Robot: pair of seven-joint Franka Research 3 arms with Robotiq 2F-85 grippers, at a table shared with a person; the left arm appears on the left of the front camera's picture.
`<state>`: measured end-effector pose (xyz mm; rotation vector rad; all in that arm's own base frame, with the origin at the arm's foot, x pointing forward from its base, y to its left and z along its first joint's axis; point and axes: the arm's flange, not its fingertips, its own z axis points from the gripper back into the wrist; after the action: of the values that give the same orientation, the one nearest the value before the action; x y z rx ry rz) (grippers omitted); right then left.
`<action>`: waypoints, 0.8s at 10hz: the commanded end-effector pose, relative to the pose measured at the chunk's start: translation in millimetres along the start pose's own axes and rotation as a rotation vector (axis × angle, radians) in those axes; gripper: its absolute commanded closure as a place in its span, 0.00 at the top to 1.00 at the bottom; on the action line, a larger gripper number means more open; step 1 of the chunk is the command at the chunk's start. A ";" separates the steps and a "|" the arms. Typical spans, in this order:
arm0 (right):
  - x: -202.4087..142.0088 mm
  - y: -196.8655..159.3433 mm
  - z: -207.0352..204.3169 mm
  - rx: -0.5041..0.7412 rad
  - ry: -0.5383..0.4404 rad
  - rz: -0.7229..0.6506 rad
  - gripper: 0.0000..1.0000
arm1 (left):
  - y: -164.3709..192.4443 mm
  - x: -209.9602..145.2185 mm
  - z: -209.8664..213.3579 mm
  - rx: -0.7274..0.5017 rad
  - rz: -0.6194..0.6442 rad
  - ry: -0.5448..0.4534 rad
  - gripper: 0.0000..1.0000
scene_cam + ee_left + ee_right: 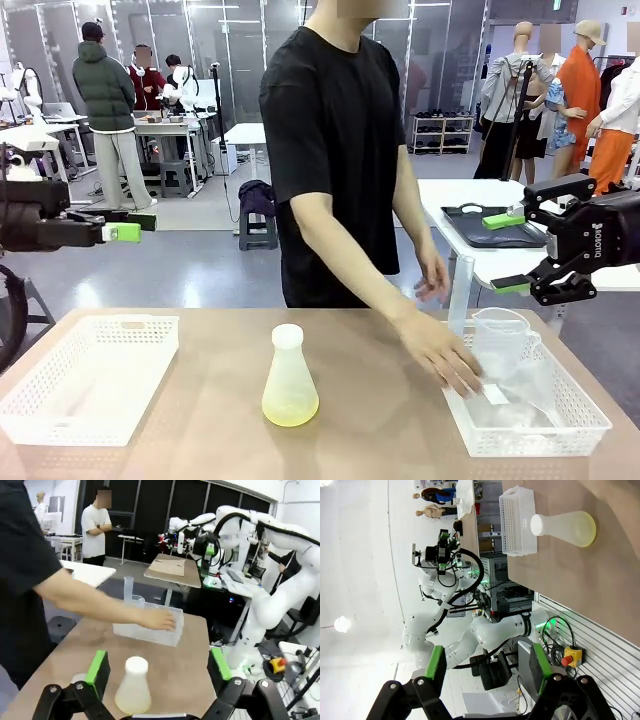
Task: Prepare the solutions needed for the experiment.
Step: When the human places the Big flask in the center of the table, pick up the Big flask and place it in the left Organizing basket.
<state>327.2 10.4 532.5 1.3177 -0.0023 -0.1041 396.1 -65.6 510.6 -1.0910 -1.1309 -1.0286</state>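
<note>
While looking across from the robot's side, see bare brown table (200,450) through the middle, fenced by a left basket (60,425) at one edge and a right basket (530,440) at the other. Got free tabletop on every side of the flask (290,375), well apart from both baskets. Right basket crowded: person's hand (445,355) laid over its left rim, clear jug (500,345) inside, tall measuring cylinder (460,290) at its far corner, inside or just behind, cannot tell which.

Solution (290,405): pale yellow, shallow layer in the bottom of the flask. Flask upright, base flat on the table, long axis vertical, neck up, closed by a white stopper (287,335). Reads sideways in the right wrist view (565,526), neck toward the left basket (517,522), yellow end away from it; camera roll only.

Left gripper (128,226) high above the table's left edge, fingers level and aimed toward the middle, jaws spread wide, nothing between. From its wrist camera, flask (134,687) low in the gap between the green pads (97,667), farther out on the table, untouched. Right gripper (508,254) up above the right basket's far side, jaws spread, empty, nothing between its pads (437,662); flask well apart, down and toward the table's middle.
</note>
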 end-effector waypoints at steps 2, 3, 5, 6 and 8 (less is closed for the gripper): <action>0.5 0.9 0.1 0.013 0.004 0.012 0.85 | 0.0 0.0 0.0 0.000 0.000 0.000 1.00; 0.5 0.9 0.1 0.013 0.004 0.012 0.85 | 0.0 0.0 0.0 0.000 0.000 0.000 1.00; 0.5 0.9 0.1 0.013 0.004 0.012 0.85 | 0.0 0.0 0.0 0.000 0.000 0.000 1.00; 0.5 0.9 0.1 0.013 0.004 0.012 0.85 | 0.0 0.0 0.0 0.000 0.000 0.000 1.00; 0.5 0.9 0.1 0.013 0.004 0.012 0.85 | 13.7 3.5 -19.0 -0.040 -0.300 -0.027 1.00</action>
<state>326.9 10.4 532.6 1.3182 -0.0011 -0.1030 398.2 -68.7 512.3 -1.0431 -1.1703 -1.1042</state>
